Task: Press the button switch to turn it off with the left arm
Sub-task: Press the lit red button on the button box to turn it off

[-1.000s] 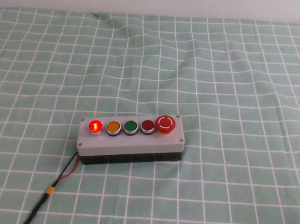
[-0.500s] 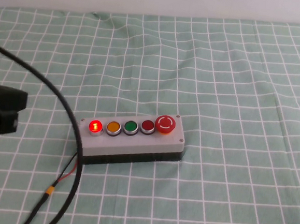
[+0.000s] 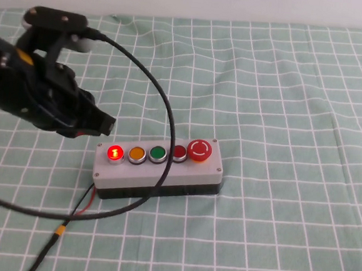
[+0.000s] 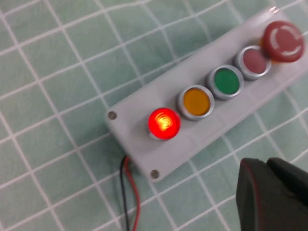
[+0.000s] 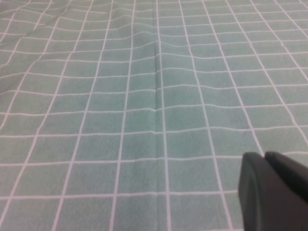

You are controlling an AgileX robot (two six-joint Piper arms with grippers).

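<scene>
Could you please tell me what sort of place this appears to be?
Probably a robot test bench: a five-button control box with loose wires sits on a green checked cloth; the left gripper hovers beside it, the right gripper over plain cloth.

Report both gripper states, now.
Left gripper: shut, holding nothing, hovering near the lit red button.
Right gripper: shut, holding nothing, over the checked cloth.
</scene>
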